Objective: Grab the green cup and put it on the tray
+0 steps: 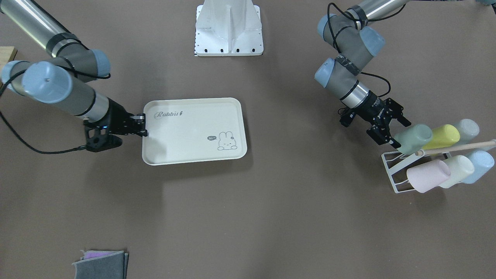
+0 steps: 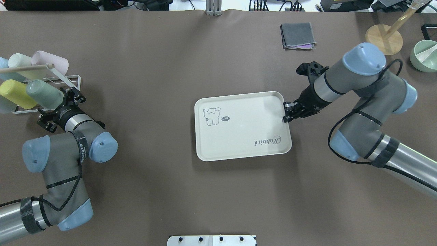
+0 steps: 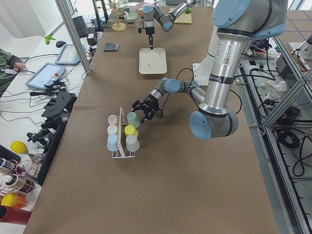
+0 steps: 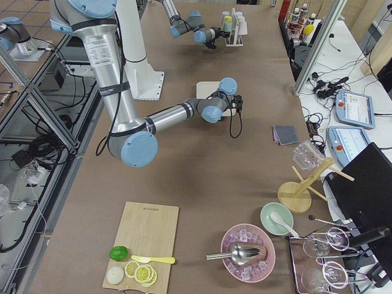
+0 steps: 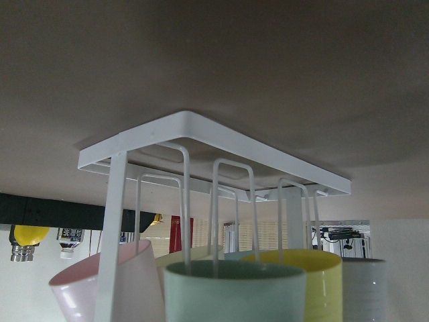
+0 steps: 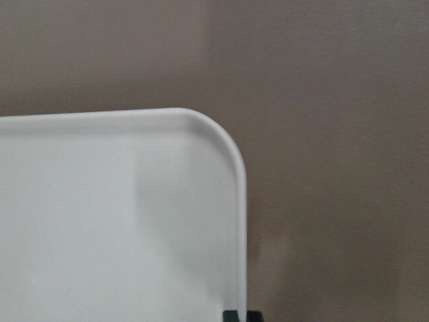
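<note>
Left gripper spread wide, green cup at its fingertips on the rack, lined up for the grab | right gripper clamps tray rim, carrying it above the table.

A wide table covered in brown matting is seen. A cream tray is held above its middle, and a white wire rack is stood near the left end. Folded grey cloths are stacked by the far edge. Toward the right end, a round wooden stand, a pale green bowl, a cutting board and a pink bowl are set out. A white mounting plate is fixed at the robot's side.
</note>
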Motion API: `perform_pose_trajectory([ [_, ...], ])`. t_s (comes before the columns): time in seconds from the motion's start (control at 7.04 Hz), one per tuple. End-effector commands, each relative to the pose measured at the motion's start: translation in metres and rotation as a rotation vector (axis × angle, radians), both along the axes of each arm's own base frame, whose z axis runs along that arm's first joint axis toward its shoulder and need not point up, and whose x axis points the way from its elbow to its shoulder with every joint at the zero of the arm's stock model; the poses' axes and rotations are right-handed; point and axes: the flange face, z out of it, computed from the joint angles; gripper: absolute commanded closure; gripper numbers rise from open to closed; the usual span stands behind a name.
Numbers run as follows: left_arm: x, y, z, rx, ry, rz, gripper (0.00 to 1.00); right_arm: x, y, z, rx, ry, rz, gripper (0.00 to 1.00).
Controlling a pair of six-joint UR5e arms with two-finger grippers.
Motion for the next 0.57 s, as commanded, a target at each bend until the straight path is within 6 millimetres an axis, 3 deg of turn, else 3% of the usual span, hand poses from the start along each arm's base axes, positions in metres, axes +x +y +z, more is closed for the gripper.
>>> perform_pose_trajectory([
  [0.0,-0.002,-0.005,0.008,0.003,-0.001,-0.008,0.02,-0.065,0.016,-0.036,0.021,0.009,0.009,1.00],
  [0.14,-0.004,-0.006,0.009,0.001,-0.004,-0.011,0.02,-0.080,0.023,-0.050,-0.003,0.003,0.021,1.00],
  [0.43,-0.009,-0.011,0.009,0.007,-0.006,-0.022,0.02,-0.087,0.027,-0.050,-0.017,0.006,0.022,1.00],
])
